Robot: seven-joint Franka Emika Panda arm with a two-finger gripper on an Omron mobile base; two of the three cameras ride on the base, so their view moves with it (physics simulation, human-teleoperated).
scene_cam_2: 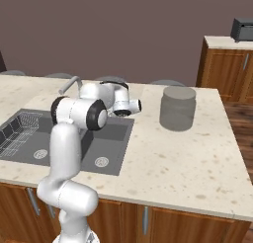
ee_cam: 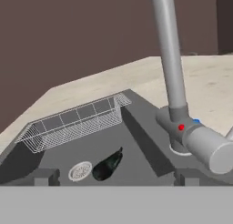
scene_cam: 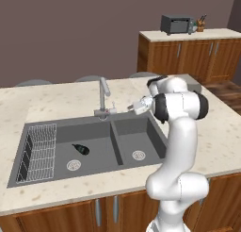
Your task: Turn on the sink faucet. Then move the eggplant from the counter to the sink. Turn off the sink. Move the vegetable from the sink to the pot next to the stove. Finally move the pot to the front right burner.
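Eggplant (scene_cam: 81, 149) lies on the floor of the left sink (scene_cam: 61, 132) basin, just beside the round drain (scene_cam: 73, 165) and near the wire rack (scene_cam: 40, 151). My tool (scene_cam: 133, 106) is spread wide, holding nothing, hovering close to the faucet (scene_cam: 103, 98) base and its side lever (ee_cam: 209, 148). I judge picking up the eggplant is next. Risk: the open fingers slide past the eggplant or bump the faucet on the way to it.
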